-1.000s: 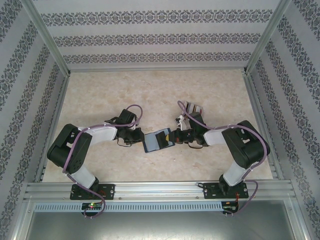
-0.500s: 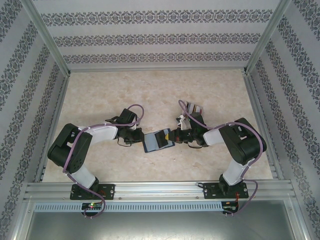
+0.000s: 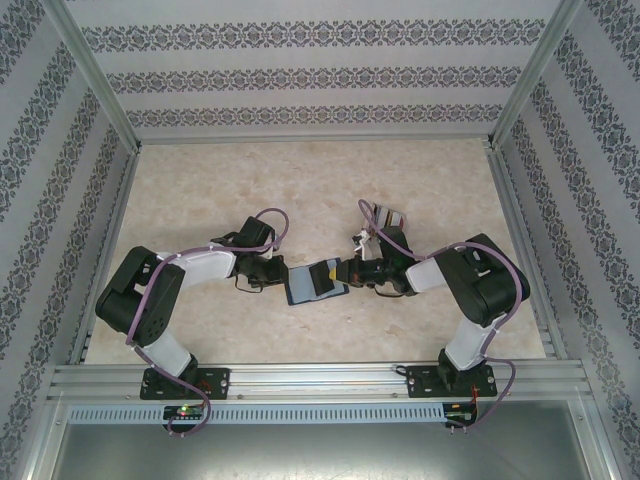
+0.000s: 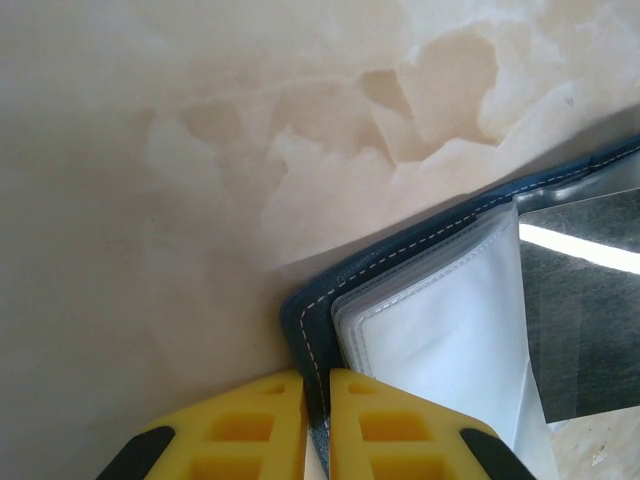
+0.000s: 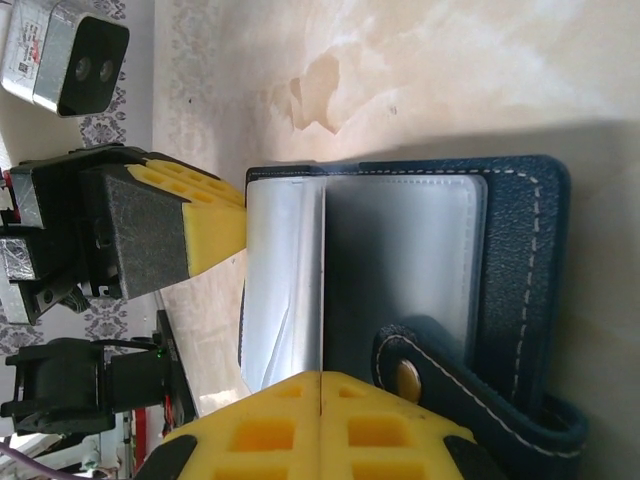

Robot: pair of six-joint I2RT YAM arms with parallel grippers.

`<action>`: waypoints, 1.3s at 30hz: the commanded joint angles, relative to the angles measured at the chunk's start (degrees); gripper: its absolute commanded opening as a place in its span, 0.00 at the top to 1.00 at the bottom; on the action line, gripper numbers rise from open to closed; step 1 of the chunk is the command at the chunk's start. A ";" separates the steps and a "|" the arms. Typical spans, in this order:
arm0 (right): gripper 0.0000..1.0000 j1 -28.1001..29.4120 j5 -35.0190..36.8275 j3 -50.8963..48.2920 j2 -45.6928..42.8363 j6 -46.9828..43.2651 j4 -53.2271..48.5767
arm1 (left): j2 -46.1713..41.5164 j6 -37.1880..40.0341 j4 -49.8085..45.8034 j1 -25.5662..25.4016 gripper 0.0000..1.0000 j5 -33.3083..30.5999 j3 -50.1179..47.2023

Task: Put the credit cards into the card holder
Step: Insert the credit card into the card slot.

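We pinch the open wallet (image 3: 312, 283) at nine o'clock with the left claw (image 4: 317, 390), likely anchoring it mid-table, while the right claw (image 5: 320, 392), pressed together, rests at three o'clock by the snap tab (image 5: 480, 395).

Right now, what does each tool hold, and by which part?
The left tool pinches the card holder by its cover's corner edge. The right tool is shut against the sleeves; a hold cannot be told.
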 commanded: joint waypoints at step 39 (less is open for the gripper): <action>1.00 2.52 -4.34 -0.42 3.49 3.09 1.81 | 2.90 1.26 -1.05 0.06 0.87 -7.29 0.03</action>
